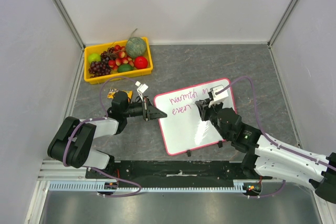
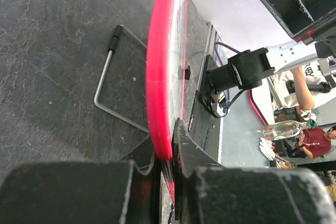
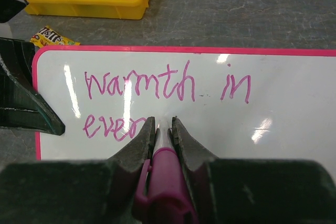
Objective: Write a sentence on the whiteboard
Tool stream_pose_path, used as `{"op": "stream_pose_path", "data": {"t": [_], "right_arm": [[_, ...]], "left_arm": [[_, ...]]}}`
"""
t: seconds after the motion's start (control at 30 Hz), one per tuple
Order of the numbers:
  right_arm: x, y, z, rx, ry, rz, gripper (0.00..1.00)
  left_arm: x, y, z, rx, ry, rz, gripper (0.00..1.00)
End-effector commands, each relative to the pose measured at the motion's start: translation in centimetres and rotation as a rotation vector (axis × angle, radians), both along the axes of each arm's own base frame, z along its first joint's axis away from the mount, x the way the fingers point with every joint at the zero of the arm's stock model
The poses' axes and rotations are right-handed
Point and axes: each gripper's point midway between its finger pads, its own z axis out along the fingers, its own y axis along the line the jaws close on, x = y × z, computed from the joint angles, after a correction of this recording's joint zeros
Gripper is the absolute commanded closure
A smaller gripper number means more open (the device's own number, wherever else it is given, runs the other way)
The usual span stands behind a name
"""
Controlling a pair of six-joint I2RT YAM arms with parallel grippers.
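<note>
Two arms on the job, both grippers closed on something.

Left gripper: fingers clamped on the pink rim at the left edge of the whiteboard. The left wrist view shows the rim pinched between the two pads, with no gap. A bent wire stand leg props the board up from behind.

Right gripper: closed on a magenta marker, held nearly level between the fingers, nose towards the middle of the board. The tip sits just right of the last visible letters on line two. The fingers hide the tip, so I can't tell whether it touches the surface.

Board position: propped up at a slant on the table, centre-right, rotated a bit so its far right corner points away from the arms. Black feet show along the near edge.

Sentence: magenta handwriting in two lines at the far end of the board. Line one reads "warmth in". Line two reads "ever", and anything after that is behind the right gripper's fingers. The rest of the board below is bare white, with glare streaks.

Other items: a yellow tray in the far left corner, well apart from the board, loaded with fruit, namely grapes, apples, a green melon and one red round piece. A candy packet lies between the tray and the board, near the left arm's wrist and not touching the board.
</note>
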Motion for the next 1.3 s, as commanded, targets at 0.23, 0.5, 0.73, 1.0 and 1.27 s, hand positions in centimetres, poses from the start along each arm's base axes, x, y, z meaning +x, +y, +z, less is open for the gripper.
{"op": "stream_pose_path", "data": {"t": [0.23, 0.5, 0.73, 1.0, 1.27], "right_arm": [[-0.3, -0.4, -0.8, 0.017, 0.019, 0.0, 1.0], [-1.3, -0.6, -2.8, 0.007, 0.073, 0.027, 1.0], [-2.1, -0.7, -4.3, 0.009, 0.116, 0.05, 1.0], [-2.9, -0.4, -5.3, 0.004, 0.146, 0.092, 1.0], [-3.7, 0.5, -4.7, 0.034, 0.146, 0.159, 1.0]], "left_arm": [[-0.1, 0.2, -2.5, 0.079, -0.135, -0.024, 0.98], [-0.1, 0.2, -2.6, 0.08, -0.135, -0.024, 0.98], [-0.1, 0.2, -2.6, 0.08, -0.135, -0.024, 0.98], [-0.1, 0.2, -2.6, 0.08, -0.137, -0.023, 0.98], [-0.1, 0.2, -2.6, 0.081, -0.135, -0.021, 0.98]]}}
